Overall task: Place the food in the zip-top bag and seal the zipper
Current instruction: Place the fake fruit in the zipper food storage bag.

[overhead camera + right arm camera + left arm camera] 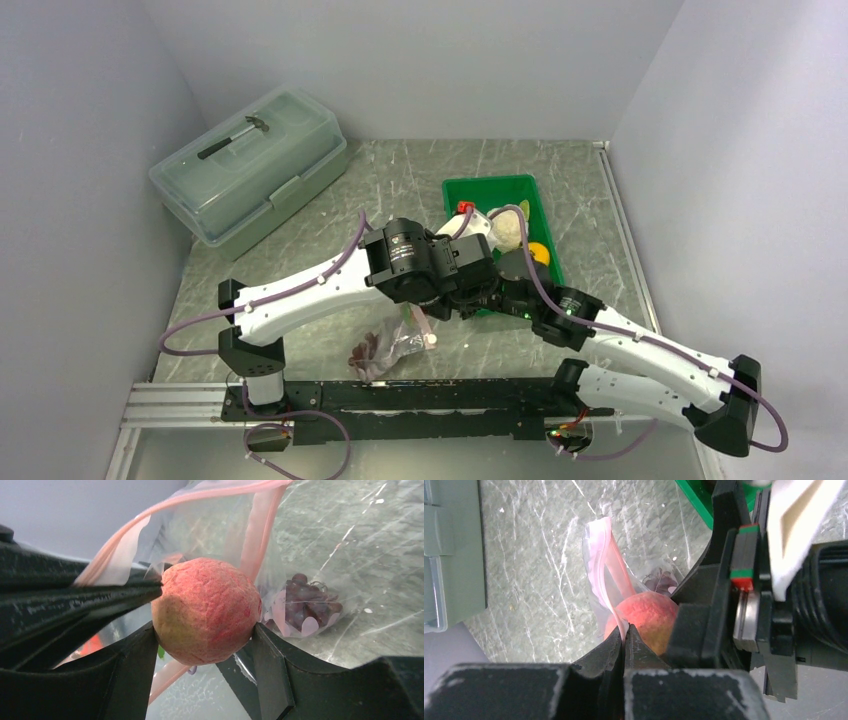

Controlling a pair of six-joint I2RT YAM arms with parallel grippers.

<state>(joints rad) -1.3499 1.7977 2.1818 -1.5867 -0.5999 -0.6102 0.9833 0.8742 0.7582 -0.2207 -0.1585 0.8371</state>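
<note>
grey marble table [400,170], peach [206,611] in right gripper [205,635] at zip-top bag [200,530] mouth

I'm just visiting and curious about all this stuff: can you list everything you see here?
lidded box: one, translucent grey-green, table's far left
tray: one, green, far centre-right
cauliflower: one, white, in tray
orange: one, orange, in tray
zip-top bag: one, clear, pink zipper, near centre
grape bunch: one, dark purple, inside bag
peach: one, pink-red, at bag's mouth
table: one, grey marbled
left gripper: black, pinching bag's edge
right gripper: black, holding peach
</note>
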